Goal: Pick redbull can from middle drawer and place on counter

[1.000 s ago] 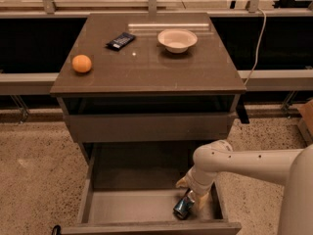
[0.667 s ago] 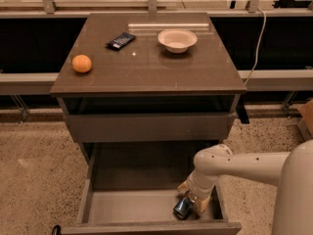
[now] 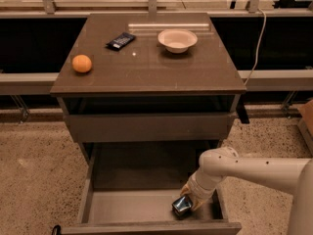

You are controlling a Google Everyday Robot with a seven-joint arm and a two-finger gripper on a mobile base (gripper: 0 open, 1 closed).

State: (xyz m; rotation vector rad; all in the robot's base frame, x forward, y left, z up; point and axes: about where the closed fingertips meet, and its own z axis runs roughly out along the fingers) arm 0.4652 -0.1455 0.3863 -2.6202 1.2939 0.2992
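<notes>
Lower right of the frame: the gripper (image 3: 188, 201) is at the can (image 3: 180, 207) inside the drawer (image 3: 127, 208); whether it grips, I cannot tell. Lifting it onto the counter (image 3: 146, 70) is left.

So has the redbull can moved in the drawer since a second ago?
No. The redbull can lies in the same spot by the front wall of the middle drawer, right side, with the gripper at it.
</notes>
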